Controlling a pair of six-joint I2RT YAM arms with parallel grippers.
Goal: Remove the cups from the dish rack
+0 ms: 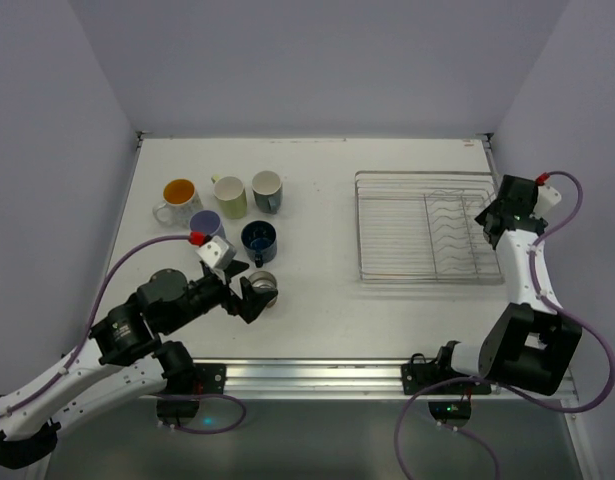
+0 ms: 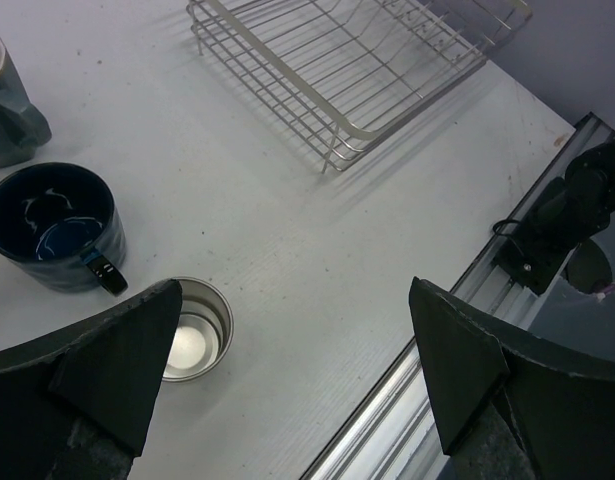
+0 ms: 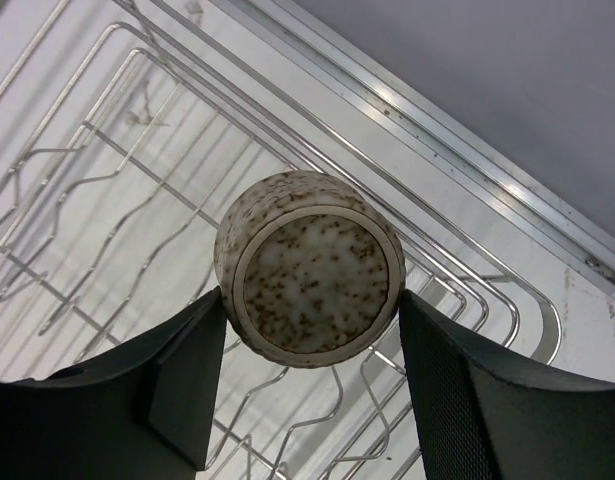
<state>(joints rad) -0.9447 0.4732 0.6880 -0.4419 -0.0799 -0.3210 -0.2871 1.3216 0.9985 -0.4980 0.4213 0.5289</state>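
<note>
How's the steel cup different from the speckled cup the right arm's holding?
The steel cup is shiny bare metal; the speckled cup is cream with brown flecks. The steel cup stands upright on the table, mouth up; the speckled cup is gripped between the right fingers at the rack, its base facing the wrist camera. Both are small and round.

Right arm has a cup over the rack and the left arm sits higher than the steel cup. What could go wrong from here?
1. The right gripper pinches the speckled cup only with its fingertips, on curved sides above the dish rack; it might slip and drop onto the wires.
2. The open left gripper is well above the steel cup's height; a careless move down could knock the cup into the navy cup.
</note>
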